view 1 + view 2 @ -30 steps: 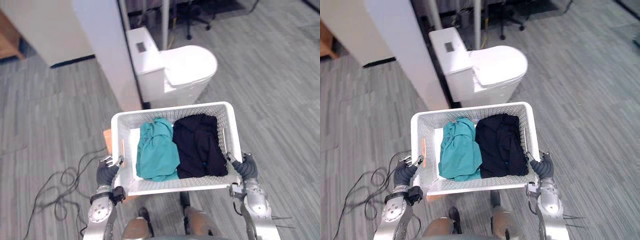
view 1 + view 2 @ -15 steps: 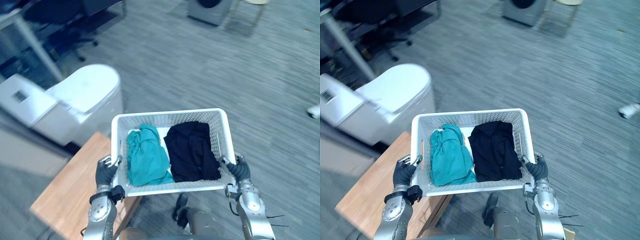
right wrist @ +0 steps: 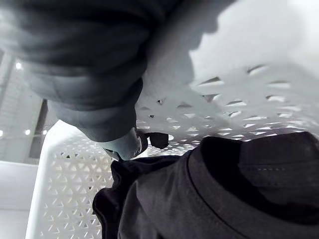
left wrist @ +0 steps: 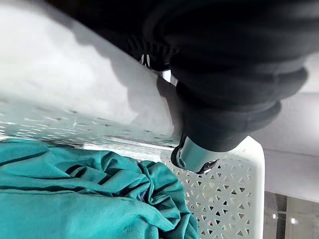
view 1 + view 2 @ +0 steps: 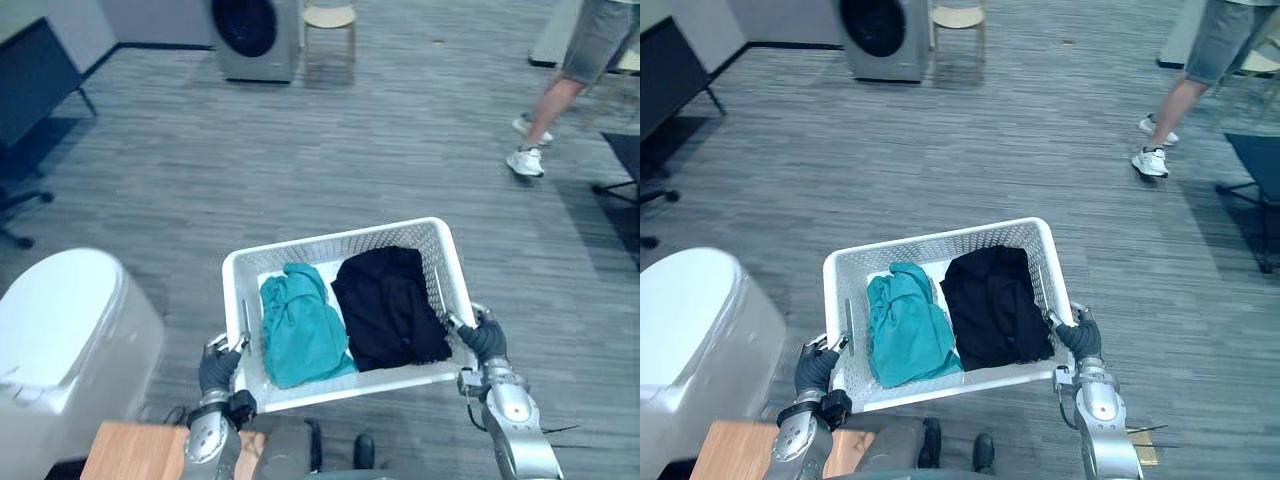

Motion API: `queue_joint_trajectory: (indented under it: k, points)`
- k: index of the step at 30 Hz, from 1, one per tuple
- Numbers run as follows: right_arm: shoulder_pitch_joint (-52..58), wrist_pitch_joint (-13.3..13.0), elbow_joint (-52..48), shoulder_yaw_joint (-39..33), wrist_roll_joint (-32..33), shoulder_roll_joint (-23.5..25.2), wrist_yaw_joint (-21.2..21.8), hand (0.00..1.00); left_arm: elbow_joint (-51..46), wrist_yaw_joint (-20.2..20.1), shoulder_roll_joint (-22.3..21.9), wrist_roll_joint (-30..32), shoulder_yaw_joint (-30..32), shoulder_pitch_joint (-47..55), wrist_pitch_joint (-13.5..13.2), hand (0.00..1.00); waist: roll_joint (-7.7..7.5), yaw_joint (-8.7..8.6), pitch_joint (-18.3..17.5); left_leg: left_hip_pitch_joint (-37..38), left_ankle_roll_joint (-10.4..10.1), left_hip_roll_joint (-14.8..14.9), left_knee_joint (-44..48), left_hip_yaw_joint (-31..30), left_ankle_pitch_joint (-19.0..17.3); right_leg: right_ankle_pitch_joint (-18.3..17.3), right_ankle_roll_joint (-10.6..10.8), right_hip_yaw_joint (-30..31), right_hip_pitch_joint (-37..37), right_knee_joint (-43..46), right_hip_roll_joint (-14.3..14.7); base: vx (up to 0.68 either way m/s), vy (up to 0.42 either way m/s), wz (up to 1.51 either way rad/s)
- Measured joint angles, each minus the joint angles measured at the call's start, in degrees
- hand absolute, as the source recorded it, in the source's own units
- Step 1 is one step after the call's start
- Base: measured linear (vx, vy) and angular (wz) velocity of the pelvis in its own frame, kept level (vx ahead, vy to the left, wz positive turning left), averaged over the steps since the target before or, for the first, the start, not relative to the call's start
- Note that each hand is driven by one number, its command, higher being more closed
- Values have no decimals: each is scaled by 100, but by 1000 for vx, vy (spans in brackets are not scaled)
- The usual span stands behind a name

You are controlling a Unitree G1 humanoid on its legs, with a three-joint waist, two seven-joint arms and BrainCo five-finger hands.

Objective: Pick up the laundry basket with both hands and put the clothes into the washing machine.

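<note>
I carry a white perforated laundry basket [image 5: 345, 240] in front of me, off the floor. A teal garment [image 5: 300, 330] lies in its left half and a black garment [image 5: 388, 308] in its right half. My left hand [image 5: 219, 369] is curled round the basket's left rim, and my right hand [image 5: 484, 338] is curled round the right rim. The wrist views show the teal garment [image 4: 75, 199] and the black garment [image 3: 209, 199] from close by, inside the basket's mesh walls. A grey washing machine [image 5: 255, 35] with a dark round door stands far ahead at the back of the room.
A white rounded appliance [image 5: 60, 330] stands close at my lower left, with a wooden tabletop corner [image 5: 135, 450] beside it. A small wooden chair [image 5: 330, 25] stands right of the washing machine. A person's legs [image 5: 550, 95] walk at the upper right. Grey plank floor lies between.
The camera has swung round: the white appliance and wooden table slid to the lower left, and the washing machine and a person came into view. Both hands still hold the basket.
</note>
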Motion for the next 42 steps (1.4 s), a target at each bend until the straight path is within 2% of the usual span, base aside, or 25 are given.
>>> queue_joint_trajectory:
  k: [3, 6, 8, 9, 10, 11, 13, 14, 16, 17, 19, 21, 22, 24, 25, 26, 27, 29, 30, 31, 32, 34, 37, 39, 42]
  points:
    - [-157, 0, 104, -4, 8, 2, 40, 100, -13, 10, 108, -3, 17, -84, -12, 100, 144, -16, 7, 478, -40, 98, -342, 15, -222, -10, -102, -280, -535, -1035, 30, 479, 40, -10]
    - [-337, -1, 105, -32, 11, -62, 50, 100, -11, 10, 115, 9, 29, -236, -2, 100, 190, -87, 41, 1054, -288, 201, -946, -38, -279, 1084, 35, -244, -817, -3538, 409, 592, -23, 8]
    - [-337, -2, 85, -16, 12, -62, 47, 100, -11, 10, 124, 35, 49, -263, -6, 100, 86, -222, 25, 1531, -636, 196, -1140, -172, -474, 1588, -70, -121, -823, -4224, 565, 735, -101, 28]
    - [-326, 0, 90, -28, 12, -73, 31, 100, 45, 10, 61, 45, 35, -285, 7, 100, 174, -324, 10, 1844, -781, 319, -1152, -286, -570, 2399, -358, 112, -832, -3873, 642, 732, -126, 25]
    - [-326, 1, 89, -51, 12, -108, 27, 100, 67, 10, 25, 81, 23, -303, 8, 100, 263, -335, -22, 1882, -791, 423, -1054, -332, -564, 2493, -424, 80, -926, -3541, 682, 743, -137, 6]
    - [-339, 0, 81, -149, 13, -158, 27, 100, 91, 9, -84, 151, -27, -413, 6, 100, 432, -332, -38, 1744, -1011, 633, -499, -373, -429, 2015, -516, -2, -1054, -2896, 804, 727, -165, -5]
    - [-336, 0, 69, -243, 31, -179, 21, 100, 156, 9, -135, 212, -59, -613, 10, 100, 475, -309, -14, 913, -1171, 901, 1654, -412, 928, 1319, -583, -64, -675, -2564, 915, 756, -194, -2]
    - [-336, 1, 67, -244, 72, -193, 14, 100, 195, 9, -124, 217, -58, -585, 10, 100, 511, -295, 17, 665, -1231, 1043, 2363, -414, 1181, 1239, -568, -52, -363, -2737, 989, 671, -142, 3]
    - [-259, 1, -82, -227, 150, -201, -88, 100, 212, 7, -101, 241, -128, -544, -7, 100, 572, -183, 144, -356, -878, 1358, 4517, -363, 839, 1055, -603, 31, 930, -3563, 1260, 759, -86, 0]
    - [-206, -3, -185, -224, 179, -205, -90, 100, 208, 4, -82, 241, -129, -544, -11, 100, 553, -119, 167, -570, -829, 1329, 4625, -308, 710, 986, -616, 87, 1186, -3738, 1264, 591, -31, -13]
    - [-197, -18, -373, -191, 236, -223, -89, 100, 129, 0, -55, 240, -131, -466, -38, 100, 451, 36, 234, -1289, -676, 1101, 4030, -181, 334, 838, -511, 263, 1848, -4191, 1186, 482, 32, -19]
    - [-283, -34, -370, -172, 242, -320, -89, 100, -17, -2, -80, 245, -131, -403, -53, 100, 431, 192, 259, -1871, -686, 688, 2011, -152, 310, 639, -329, 391, 2309, -4493, 1027, 509, 92, -25]
    - [-361, -25, -324, -164, 241, -336, -90, 100, -95, -1, -120, 246, -121, -364, -51, 100, 482, 246, 278, -2058, -964, 500, 710, -233, 565, 510, -202, 498, 2632, -4626, 958, 549, 162, -38]
    - [-396, -28, -279, -100, 241, -350, -105, 100, -236, 3, -125, 247, -105, -231, -53, 100, 528, 378, 262, -2089, -1104, 454, -175, -255, 1414, 294, -78, 757, 2900, -4773, 884, 600, 204, -60]
    - [-459, -28, -207, -55, 241, -330, -121, 100, -361, 10, -80, 247, -92, -174, -48, 100, 482, 462, 233, -2016, -746, 285, 25, -96, 1787, 144, 10, 961, 3077, -4777, 735, 682, 251, -55]
    - [-564, -27, -67, -20, 242, -365, -179, 100, -453, 12, -118, 248, -80, -185, -27, 100, 382, 417, 213, -2064, -150, 196, 367, -34, 1449, 172, 172, 1027, 3177, -4706, 540, 868, 333, -41]
    - [-645, -27, 61, -18, 243, -401, -186, 100, -457, 13, -168, 254, -80, -206, -20, 100, 357, 403, 212, -2072, 129, 190, 703, 86, 1187, 175, 334, 1137, 3119, -4387, 409, 860, 343, -35]
    - [-728, -26, 261, -18, 241, -390, -184, 100, -384, 15, -159, 257, -96, -219, -2, 100, 304, 465, 229, -1760, 159, 181, 942, 284, 586, -169, 1006, 1354, 2402, -2319, 240, 641, 276, -42]
    - [-763, -26, 407, -14, 238, -301, -175, 100, -309, 19, -16, 257, -105, -250, 38, 100, 181, 400, 280, -1316, 128, -16, 880, 292, 326, 41, 1465, 1431, 1774, -434, 5, 486, 201, -11]
    - [-762, -25, 495, -4, 238, -268, -173, 100, -270, 26, 37, 260, -107, -250, 73, 100, 131, 322, 284, -1038, 147, -117, 779, 281, 223, 72, 1387, 1396, 1543, 328, -94, 652, 235, 8]
    - [-744, -25, 649, 23, 238, -233, -171, 100, -182, 39, 95, 282, -125, -253, 103, 100, 122, 198, 289, -423, 166, -247, 466, 256, 100, 2, 1019, 1195, 1206, 1259, -233, 653, 203, 15]
    - [-743, -27, 700, 59, 240, -208, -171, 100, -155, 105, 156, 389, -126, -284, 101, 100, 173, 107, 255, 365, 145, -305, -230, 214, 83, -240, 598, 665, 570, 1323, -291, 687, 184, 3]
    - [-781, -29, 590, 35, 248, -189, -172, 100, -34, 126, 427, 469, -154, -627, 105, 100, 212, -44, 253, 1236, 53, -288, -1040, 4, 41, -244, 145, -220, -533, -551, -43, 649, 90, 20]
    - [-771, -23, 589, 34, 247, -178, -174, 100, 108, 126, 498, 489, -165, -780, 108, 100, 182, -187, 268, 1833, -150, -296, -1388, -121, -71, 762, 270, -114, -751, -2986, 292, 741, 28, 38]
    - [-639, -23, 537, 35, 248, -172, -175, 100, 134, 127, 495, 606, -173, -719, 112, 100, 47, -347, 204, 2649, -503, -413, -1598, -512, -285, 1249, 88, 78, -1002, -3882, 452, 776, -37, 46]
